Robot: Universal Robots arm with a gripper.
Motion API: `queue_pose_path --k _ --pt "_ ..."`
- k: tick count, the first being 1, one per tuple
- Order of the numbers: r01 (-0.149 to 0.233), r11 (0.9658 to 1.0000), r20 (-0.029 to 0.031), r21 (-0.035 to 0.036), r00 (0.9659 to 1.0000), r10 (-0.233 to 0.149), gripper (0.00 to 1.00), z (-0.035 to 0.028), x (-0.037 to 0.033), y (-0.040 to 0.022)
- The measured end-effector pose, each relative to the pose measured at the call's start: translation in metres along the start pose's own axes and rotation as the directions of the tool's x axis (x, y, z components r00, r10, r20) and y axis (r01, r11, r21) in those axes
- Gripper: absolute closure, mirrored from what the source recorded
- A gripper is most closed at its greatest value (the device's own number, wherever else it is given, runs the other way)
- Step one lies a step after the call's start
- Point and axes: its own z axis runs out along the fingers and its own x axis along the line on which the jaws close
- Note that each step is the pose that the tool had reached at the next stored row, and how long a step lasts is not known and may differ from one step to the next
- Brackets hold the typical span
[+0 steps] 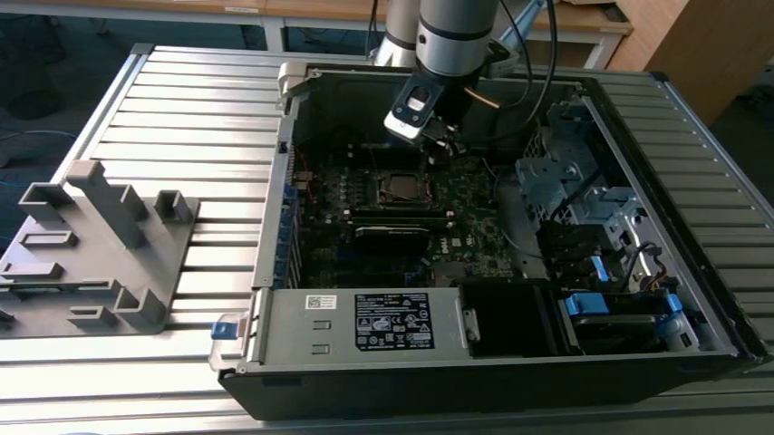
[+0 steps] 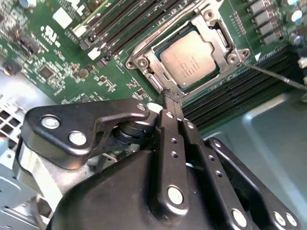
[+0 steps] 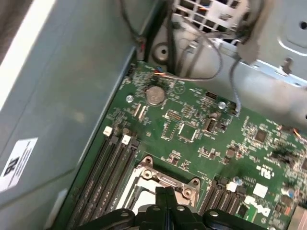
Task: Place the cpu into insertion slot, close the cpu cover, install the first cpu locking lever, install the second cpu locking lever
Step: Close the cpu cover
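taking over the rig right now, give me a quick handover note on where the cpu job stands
The pincer is shut and empty, its tips right at the edge of the cpu cover; I cannot tell whether they touch.
The cpu sits in the insertion slot, with its metal top showing through the cover's window.
The cover lies flat over the chip.
Done: cpu placed, cover closed.
Left: both levers. One thin locking lever sticks out sideways from the socket and looks unlatched. I cannot make out the other.
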Motion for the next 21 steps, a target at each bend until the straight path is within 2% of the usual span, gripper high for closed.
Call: queue_pose_path --k 4,10,12,15,16,21 --pt "0.061 0.9982 -0.0030 0.0011 0.9981 -0.061 0.89 0.0003 0.0000 0.0000" --pt "0.066 0.9978 -0.0035 0.0010 0.9978 -0.066 0.89 0.0004 0.0000 0.0000" --pt "0.090 0.9960 -0.0048 0.0012 0.9959 -0.090 0.89 0.0005 0.0000 0.0000" --pt "0.140 0.9901 -0.0073 0.0020 0.9901 -0.140 0.89 0.0007 0.0000 0.0000" --pt "0.146 0.9892 -0.0076 0.0021 0.9892 -0.146 0.89 0.0007 0.0000 0.0000" --pt "0.149 0.9888 -0.0079 0.0020 0.9888 -0.149 0.89 0.0008 0.0000 0.0000"
